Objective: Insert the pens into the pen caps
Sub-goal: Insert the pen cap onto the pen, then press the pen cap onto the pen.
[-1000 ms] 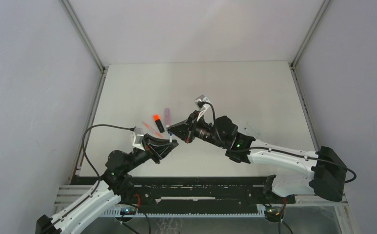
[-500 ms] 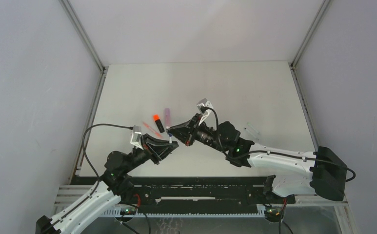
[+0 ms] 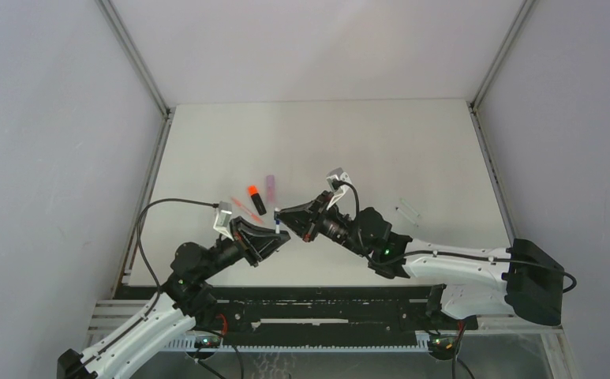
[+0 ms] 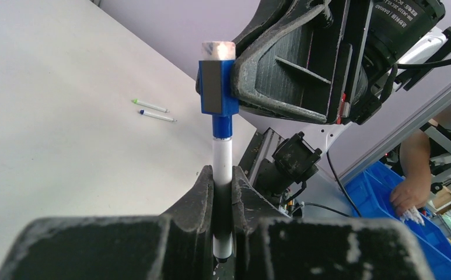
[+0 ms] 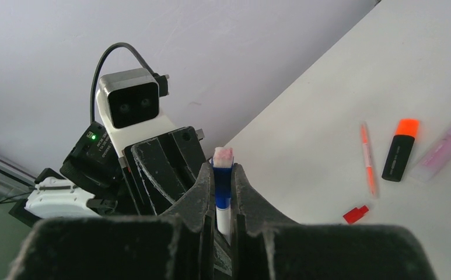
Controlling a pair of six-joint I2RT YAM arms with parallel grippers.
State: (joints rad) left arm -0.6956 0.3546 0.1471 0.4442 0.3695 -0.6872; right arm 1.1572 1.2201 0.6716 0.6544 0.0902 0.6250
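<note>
Tabletop (image 3: pixel 364 142) white, walls (image 3: pixel 41 158) grey; left gripper (image 4: pixel 223 182) pinches the white-barrelled blue pen (image 4: pixel 222 154), right gripper (image 5: pixel 223 176) pinches its blue cap (image 4: pixel 216 88).

Worktop (image 3: pixel 380 142): lying pale and matte, filling the floor of the enclosure.
Side walls (image 3: pixel 49 158): standing plain grey to the left and right.
Corner posts (image 3: pixel 132 55): running as slim metal bars up from the far corners.
Front rail (image 3: pixel 325 312): stretching black along the worktop's near edge.
Blue bin (image 4: pixel 398 239): sitting beyond the worktop, in the left wrist view.
Person's hand (image 4: pixel 408 195): hanging over the blue bin, fingers pointing down.
</note>
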